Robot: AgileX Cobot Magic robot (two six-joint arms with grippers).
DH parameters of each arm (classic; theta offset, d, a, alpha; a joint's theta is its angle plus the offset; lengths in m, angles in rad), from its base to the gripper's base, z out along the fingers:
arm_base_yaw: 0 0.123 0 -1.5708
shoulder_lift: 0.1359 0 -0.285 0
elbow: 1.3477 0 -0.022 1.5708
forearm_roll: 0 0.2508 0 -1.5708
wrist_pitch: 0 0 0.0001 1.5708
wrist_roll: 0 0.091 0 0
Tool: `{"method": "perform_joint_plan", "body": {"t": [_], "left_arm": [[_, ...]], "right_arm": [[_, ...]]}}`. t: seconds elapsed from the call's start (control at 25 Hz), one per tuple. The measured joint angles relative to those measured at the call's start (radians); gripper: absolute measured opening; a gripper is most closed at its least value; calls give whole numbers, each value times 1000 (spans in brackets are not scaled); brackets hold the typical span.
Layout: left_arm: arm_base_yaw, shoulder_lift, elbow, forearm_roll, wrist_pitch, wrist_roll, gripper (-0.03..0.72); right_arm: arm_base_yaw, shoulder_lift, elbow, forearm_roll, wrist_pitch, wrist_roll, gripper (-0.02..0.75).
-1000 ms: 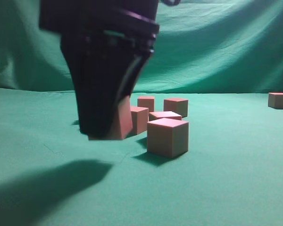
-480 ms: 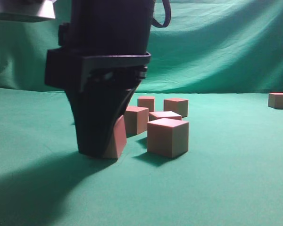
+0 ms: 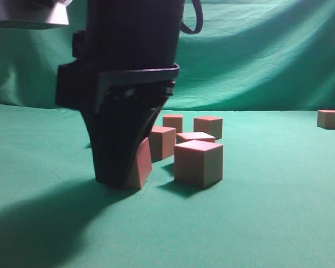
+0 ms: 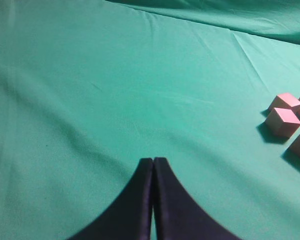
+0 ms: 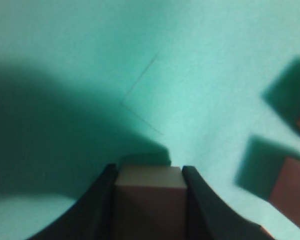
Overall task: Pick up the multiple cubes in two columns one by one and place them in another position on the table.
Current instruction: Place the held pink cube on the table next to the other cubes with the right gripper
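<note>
The right gripper (image 3: 123,178) clamps a cube (image 3: 140,164) low at the table (image 3: 279,223), seemingly touching down. Five cubes (image 3: 198,162) wait nearby; one (image 3: 330,119) sits far right. Left gripper (image 4: 153,165) is closed, empty.

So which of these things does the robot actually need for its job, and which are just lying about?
Part of the job:
- held cube in right gripper
- cubes
- lone cube
- table

Just there:
- backdrop cloth
- left gripper, shut and idle
</note>
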Motion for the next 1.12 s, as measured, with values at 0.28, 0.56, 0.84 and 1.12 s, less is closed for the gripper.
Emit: {"method": "perform_joint_plan", "body": {"t": [0.28, 0.56, 0.84, 1.12], "left_arm": [[0, 0, 0, 0, 0, 0, 0], [0, 0, 0, 0, 0, 0, 0], [0, 0, 0, 0, 0, 0, 0], [0, 0, 0, 0, 0, 0, 0]], "right_arm": [[-15, 4, 0, 10, 2, 19, 259], [-21, 6, -7, 11, 27, 24, 259], [-26, 21, -61, 4, 140, 30, 259], [-26, 21, -81, 18, 181, 36, 259]]}}
